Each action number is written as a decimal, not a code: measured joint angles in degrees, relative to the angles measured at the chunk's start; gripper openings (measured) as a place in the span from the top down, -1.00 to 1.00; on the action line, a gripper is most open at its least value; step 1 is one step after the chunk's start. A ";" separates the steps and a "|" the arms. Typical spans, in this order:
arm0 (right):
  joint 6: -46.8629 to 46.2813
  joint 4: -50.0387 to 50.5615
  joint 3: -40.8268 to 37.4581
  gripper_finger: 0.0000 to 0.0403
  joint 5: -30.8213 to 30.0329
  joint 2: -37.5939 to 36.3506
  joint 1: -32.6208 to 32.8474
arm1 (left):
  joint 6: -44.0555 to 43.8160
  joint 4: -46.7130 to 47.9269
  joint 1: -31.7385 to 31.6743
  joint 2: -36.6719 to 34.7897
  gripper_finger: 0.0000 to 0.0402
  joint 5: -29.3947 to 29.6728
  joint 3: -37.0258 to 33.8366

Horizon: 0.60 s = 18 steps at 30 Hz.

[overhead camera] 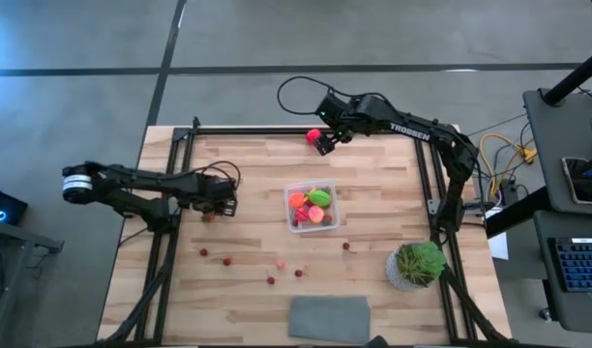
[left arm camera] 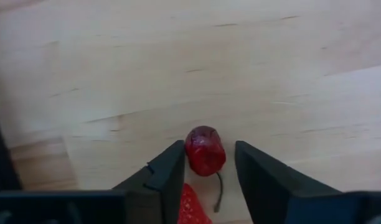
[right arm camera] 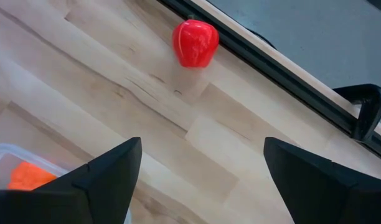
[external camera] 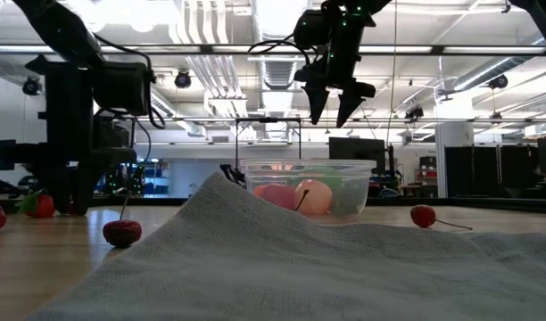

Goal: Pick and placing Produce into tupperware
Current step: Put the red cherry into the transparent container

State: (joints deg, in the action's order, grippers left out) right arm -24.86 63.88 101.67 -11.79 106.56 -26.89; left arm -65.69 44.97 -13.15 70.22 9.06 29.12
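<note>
The clear square tupperware (overhead camera: 312, 206) stands mid-table and holds red, orange, pink and green toy pieces; in the low view the tupperware (external camera: 349, 187) shows behind the cloth. My left gripper (overhead camera: 217, 205) is low at the table's left, partly open, its fingers on either side of a dark red cherry (left arm camera: 205, 152) that lies on the wood. A red piece (left arm camera: 190, 208) lies just left of the cherry. My right gripper (overhead camera: 325, 141) is open and raised (external camera: 335, 105) near the far edge, beside a red rounded fruit (right arm camera: 195, 42) resting on the table. My left gripper (left arm camera: 209, 149) comes at the cherry from above with a finger on each side. One finger (left arm camera: 172, 163) stands right against the cherry's side, and I cannot tell whether it touches. The other finger is clear of it. The cherry lies on the table.
Several small dark red berries (overhead camera: 227, 259) and a pink piece (overhead camera: 280, 262) lie scattered on the near half of the table. A potted plant (overhead camera: 417, 263) stands near right, a grey cloth (overhead camera: 330, 317) at the near edge. A black frame rail (right arm camera: 284, 81) runs along the far edge.
</note>
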 joint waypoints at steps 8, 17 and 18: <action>0.00 0.00 0.00 -0.63 0.00 0.00 0.00 | 0.06 0.48 -0.02 0.10 0.59 -0.01 0.70; 0.69 0.00 0.00 -0.63 0.20 0.00 0.01 | 10.76 -8.20 0.00 -2.35 0.80 0.22 3.34; 0.82 0.03 0.00 -0.63 0.20 0.00 0.02 | 13.23 -11.77 0.01 -2.46 0.81 0.17 4.18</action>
State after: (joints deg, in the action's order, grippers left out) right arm -24.04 63.91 101.67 -11.60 106.56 -26.87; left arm -52.46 33.20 -13.14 67.76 9.23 33.30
